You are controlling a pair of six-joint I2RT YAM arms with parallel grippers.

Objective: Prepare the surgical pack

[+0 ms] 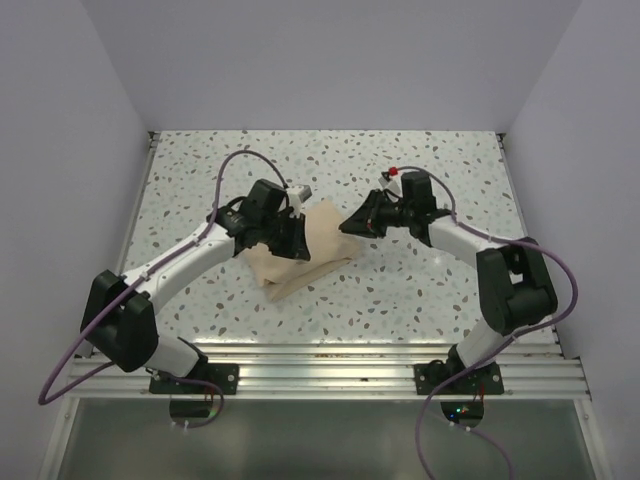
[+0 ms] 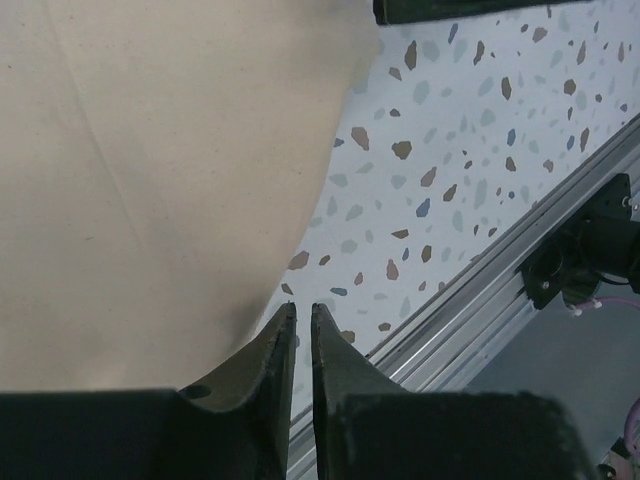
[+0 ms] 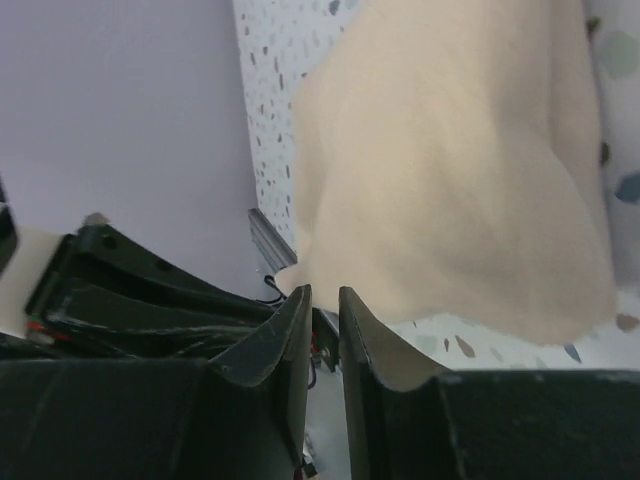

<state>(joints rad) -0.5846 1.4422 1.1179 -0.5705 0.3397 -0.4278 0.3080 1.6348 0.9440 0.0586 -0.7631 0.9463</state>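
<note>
Top view: the surgical pack (image 1: pixel 305 262) is lying crumpled mid-counter (image 1: pixel 420 290) btwn the two arms. One corner is rising toward the right pincer (image 1: pixel 348 225), whose tip is touching it, and the left pincer (image 1: pixel 297 240) is sitting over the sheet's left part. Left wrist: the left pincer (image 2: pixel 303 310) is showing its jaws nearly closed w/ only a thin slit and nothing visible in it, while the pack (image 2: pixel 150 180) is filling the frame's left, its edge just beside the tips. Right wrist: the right pincer (image 3: pixel 322 292) is likewise sitting almost closed w/ the pack (image 3: pixel 450 170) edge hanging right at its tips, and I can't tell if either is pinching cloth.
</note>
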